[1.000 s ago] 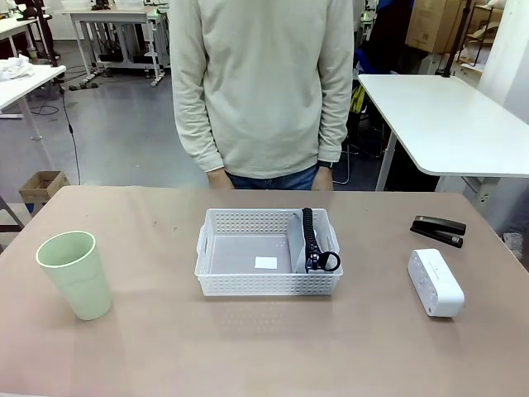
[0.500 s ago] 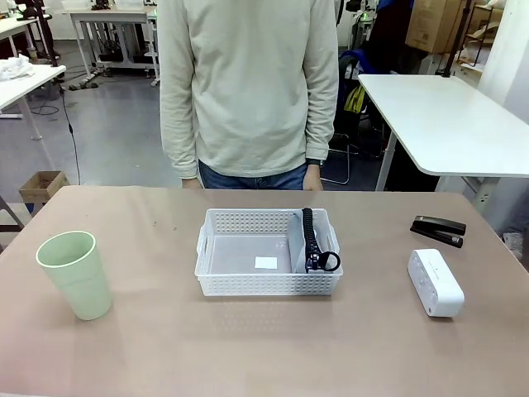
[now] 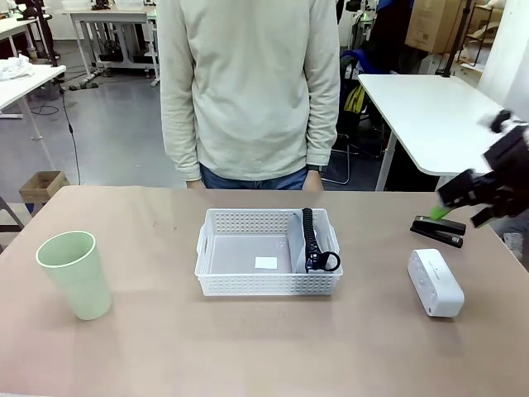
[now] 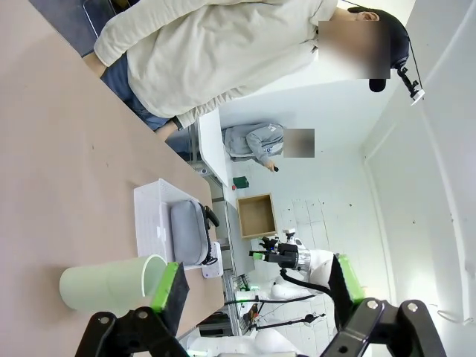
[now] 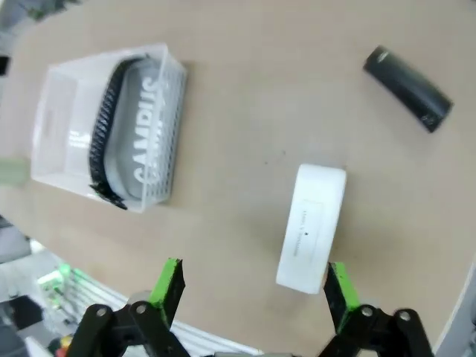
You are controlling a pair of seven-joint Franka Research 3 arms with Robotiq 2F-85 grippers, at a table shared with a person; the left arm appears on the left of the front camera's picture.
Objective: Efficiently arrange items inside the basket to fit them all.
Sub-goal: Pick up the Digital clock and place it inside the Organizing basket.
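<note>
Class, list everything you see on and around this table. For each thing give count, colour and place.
table: 1, brown, under everything
basket: 1, white, table's middle
pouch: 1, grey with black zipper, on edge in the basket's right side
cup: 1, pale green, upright, table's left
box: 1, white, table's right
stapler: 1, black, beyond the box
person: 1, cream top, standing at the far side
left tool: 1, black with green pads, open
right tool: 1, black with green pads, open, above the table's right end
</note>
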